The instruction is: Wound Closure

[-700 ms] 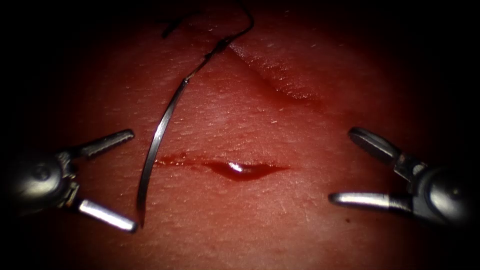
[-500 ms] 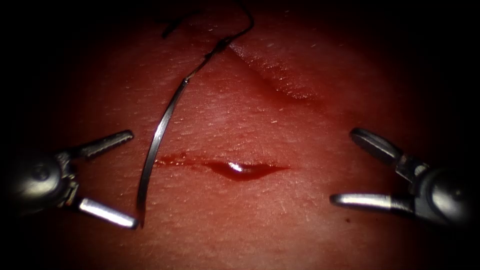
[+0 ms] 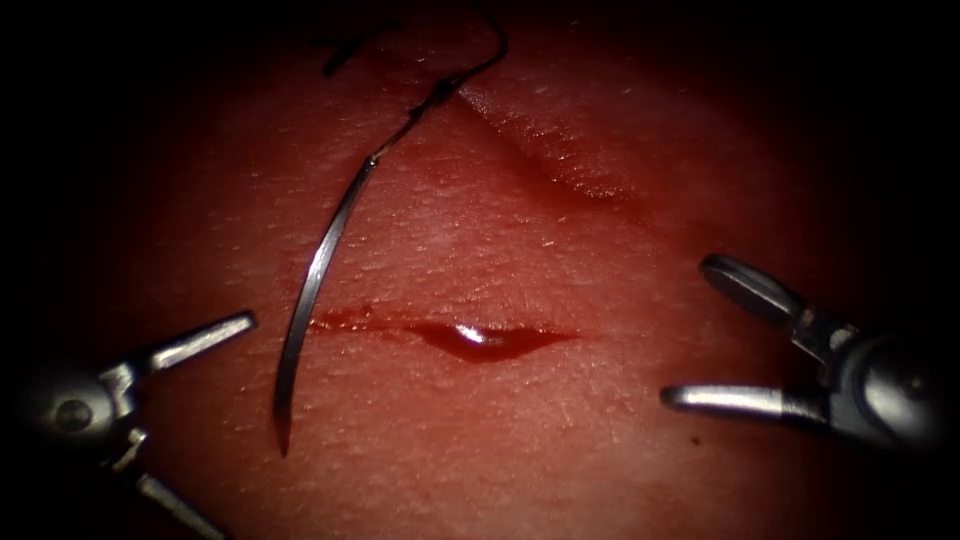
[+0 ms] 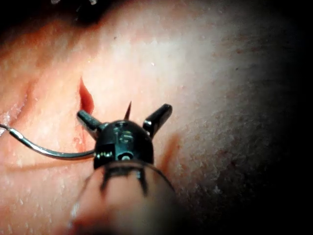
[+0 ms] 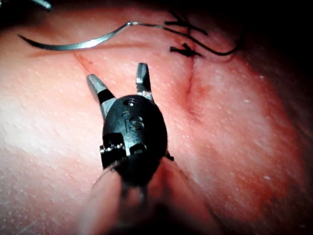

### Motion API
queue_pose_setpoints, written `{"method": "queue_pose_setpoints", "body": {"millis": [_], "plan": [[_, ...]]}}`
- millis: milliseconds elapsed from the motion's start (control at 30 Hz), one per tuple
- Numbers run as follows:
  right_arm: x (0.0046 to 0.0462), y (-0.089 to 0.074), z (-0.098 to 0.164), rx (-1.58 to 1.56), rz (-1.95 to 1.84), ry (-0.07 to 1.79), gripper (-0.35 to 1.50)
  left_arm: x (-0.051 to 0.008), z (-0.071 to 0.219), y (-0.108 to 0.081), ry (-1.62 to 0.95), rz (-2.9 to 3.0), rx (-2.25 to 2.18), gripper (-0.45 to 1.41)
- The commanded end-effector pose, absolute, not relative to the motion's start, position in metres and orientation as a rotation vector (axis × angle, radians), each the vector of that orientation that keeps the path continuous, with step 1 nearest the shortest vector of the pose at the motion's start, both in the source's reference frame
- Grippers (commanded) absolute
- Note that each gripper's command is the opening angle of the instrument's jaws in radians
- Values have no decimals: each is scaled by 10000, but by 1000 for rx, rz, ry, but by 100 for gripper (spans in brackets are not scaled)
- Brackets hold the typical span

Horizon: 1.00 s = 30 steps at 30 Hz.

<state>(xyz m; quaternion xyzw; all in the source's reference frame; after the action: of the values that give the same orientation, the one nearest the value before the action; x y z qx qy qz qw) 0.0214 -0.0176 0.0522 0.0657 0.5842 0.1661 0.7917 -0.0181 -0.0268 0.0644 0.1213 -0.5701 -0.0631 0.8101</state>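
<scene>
No lettering, number, brand or sign is showing legibly anywhere in these views. Nothing readable is appearing on the tissue (image 3: 480, 250) or on the metal of either tool.

1. Left tool (image 3: 215, 425): lower jaw runs off the endoscope view's bottom edge; shaft lost in dark vignette.
2. Thread (image 3: 480, 60): far end fades into darkness at the top.
3. Needle (image 4: 49, 149): mid-curve hidden behind the left tool's wrist in the left wrist view.
</scene>
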Motion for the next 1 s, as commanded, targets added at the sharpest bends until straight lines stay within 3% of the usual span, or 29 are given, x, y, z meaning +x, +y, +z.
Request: {"method": "queue_pose_setpoints", "body": {"millis": [33,567,733,767,867,900,1000], "plan": [[220,-173,528,139,356,1260,103,-192,656,-267,-1206,-105,238,89],[222,-174,529,137,356,1259,102,-198,733,-269,-1045,-9,177,79],[223,-174,529,137,356,1259,102,-188,731,-272,-1029,-14,158,37],[223,-174,529,136,356,1259,102,-183,727,-274,-1014,-24,143,17],[224,-174,529,136,357,1259,102,-180,720,-271,-1007,-37,143,-15],[225,-174,529,135,357,1259,102,-180,713,-269,-1017,-44,129,-40],[225,-175,529,135,357,1259,102,-184,702,-267,-1048,-28,83,-45]]}}
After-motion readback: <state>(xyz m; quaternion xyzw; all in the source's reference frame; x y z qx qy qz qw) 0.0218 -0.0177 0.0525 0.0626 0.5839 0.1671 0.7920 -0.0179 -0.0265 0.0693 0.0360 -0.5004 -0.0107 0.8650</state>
